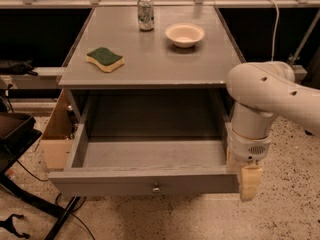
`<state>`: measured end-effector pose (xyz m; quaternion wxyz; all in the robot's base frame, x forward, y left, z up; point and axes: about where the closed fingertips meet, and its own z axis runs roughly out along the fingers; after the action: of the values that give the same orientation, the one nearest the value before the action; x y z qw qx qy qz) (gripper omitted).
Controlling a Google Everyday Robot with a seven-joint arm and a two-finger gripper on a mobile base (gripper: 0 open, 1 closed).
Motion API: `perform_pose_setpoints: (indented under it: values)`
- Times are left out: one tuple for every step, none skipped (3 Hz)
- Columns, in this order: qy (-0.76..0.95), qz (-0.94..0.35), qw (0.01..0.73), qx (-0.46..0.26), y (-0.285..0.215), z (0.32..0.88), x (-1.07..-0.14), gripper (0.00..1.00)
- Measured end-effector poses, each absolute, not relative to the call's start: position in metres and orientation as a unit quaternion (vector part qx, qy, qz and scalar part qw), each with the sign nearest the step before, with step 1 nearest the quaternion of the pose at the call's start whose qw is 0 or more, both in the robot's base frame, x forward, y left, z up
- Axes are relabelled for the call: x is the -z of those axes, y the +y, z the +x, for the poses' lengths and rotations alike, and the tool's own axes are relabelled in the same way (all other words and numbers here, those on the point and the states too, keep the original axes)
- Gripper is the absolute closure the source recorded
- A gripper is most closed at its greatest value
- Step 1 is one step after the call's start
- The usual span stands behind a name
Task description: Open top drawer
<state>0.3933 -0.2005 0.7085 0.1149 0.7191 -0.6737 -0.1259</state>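
Note:
The top drawer (145, 181) is a wide grey wooden drawer with a small round metal knob (156, 188) at the centre of its front. It stands pulled far out from the grey table (150, 64), and its deep box shows nothing inside. My gripper (249, 181) hangs from the white arm (265, 94) at the drawer's front right corner, pointing down, well right of the knob. It holds nothing that I can see.
On the tabletop lie a green and yellow sponge (105, 59), a soda can (145, 13) and a white bowl (185, 34). A wooden panel (56, 134) stands at the table's left side. A black stand (15, 134) is at the far left.

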Motion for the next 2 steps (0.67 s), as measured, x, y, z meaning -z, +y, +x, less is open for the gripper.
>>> perform_pose_setpoints:
  values:
    - [-0.678, 0.727, 0.079, 0.078, -0.199, 0.406, -0.726, 0.15]
    - [-0.676, 0.732, 0.041, 0.074, -0.201, 0.422, -0.716, 0.0]
